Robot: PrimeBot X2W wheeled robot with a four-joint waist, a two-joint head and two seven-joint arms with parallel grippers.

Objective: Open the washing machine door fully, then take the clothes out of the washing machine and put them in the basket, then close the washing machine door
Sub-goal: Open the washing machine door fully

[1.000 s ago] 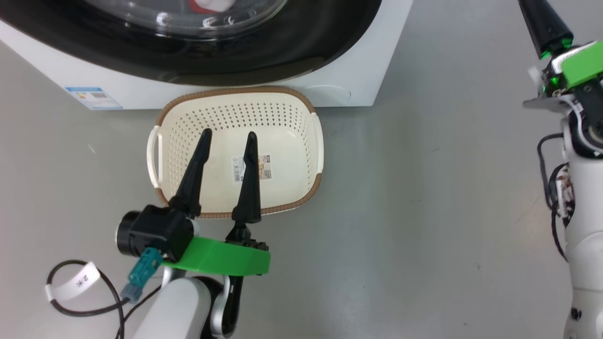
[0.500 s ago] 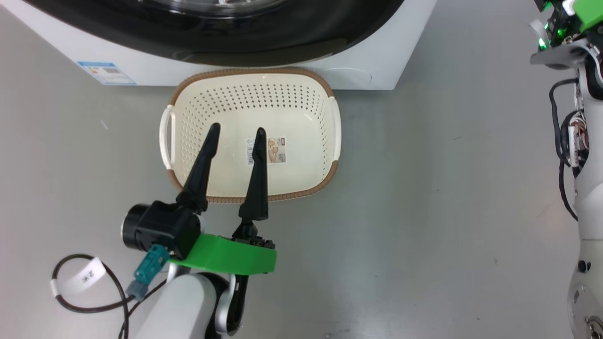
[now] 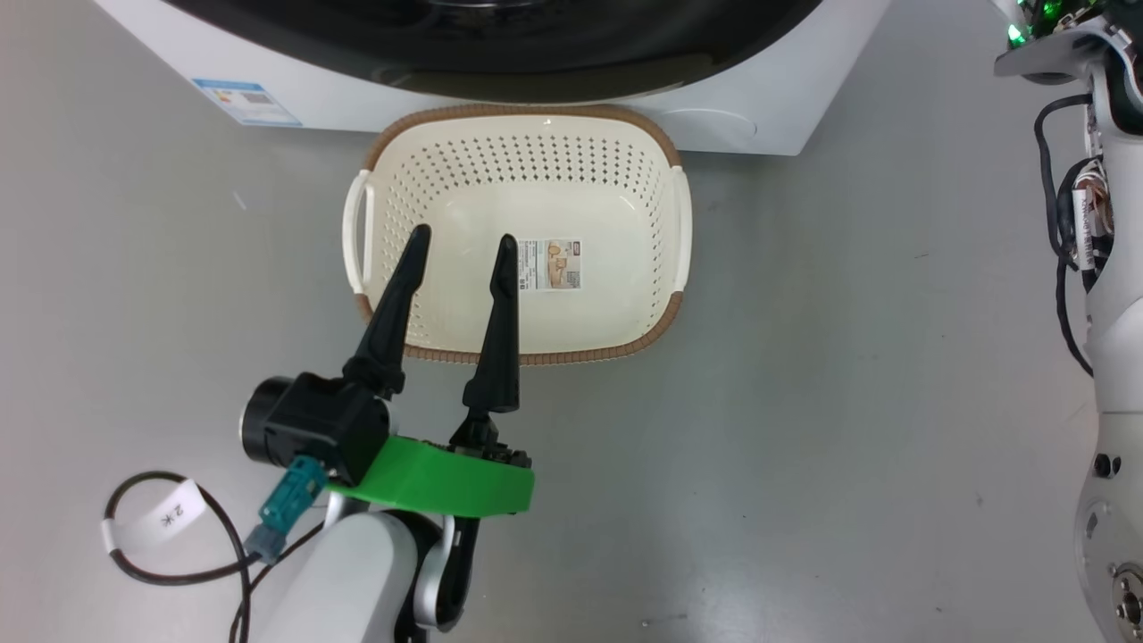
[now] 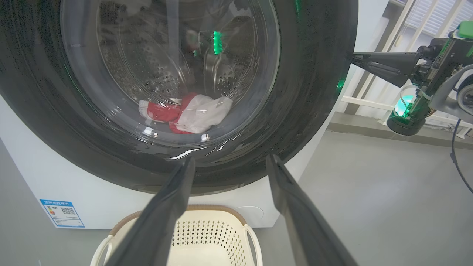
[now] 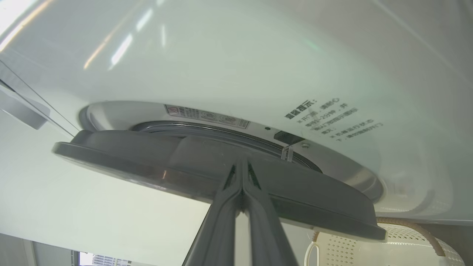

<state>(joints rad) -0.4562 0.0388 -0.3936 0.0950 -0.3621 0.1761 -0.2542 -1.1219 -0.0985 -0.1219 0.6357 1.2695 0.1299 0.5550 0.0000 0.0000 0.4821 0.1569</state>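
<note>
The left tool [image 3: 463,237] hangs spread wide over the empty basket [image 3: 527,357] on the floor [image 3: 848,402] against the washing machine [image 3: 759,125], the clothes [image 4: 184,116] lie behind the washing machine door [image 4: 314,92], and the right tool [image 4: 354,59], pinched closed on nothing, noses the door's right rim, so opening is in hand, I'd say, and calls for a full outward swing.

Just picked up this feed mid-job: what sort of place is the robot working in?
Probably a laundry corner of a lab or test room: a big white front-loading washing machine, a cream perforated plastic basket before it on a bare grey floor, and slatted window blinds beside it.
</note>
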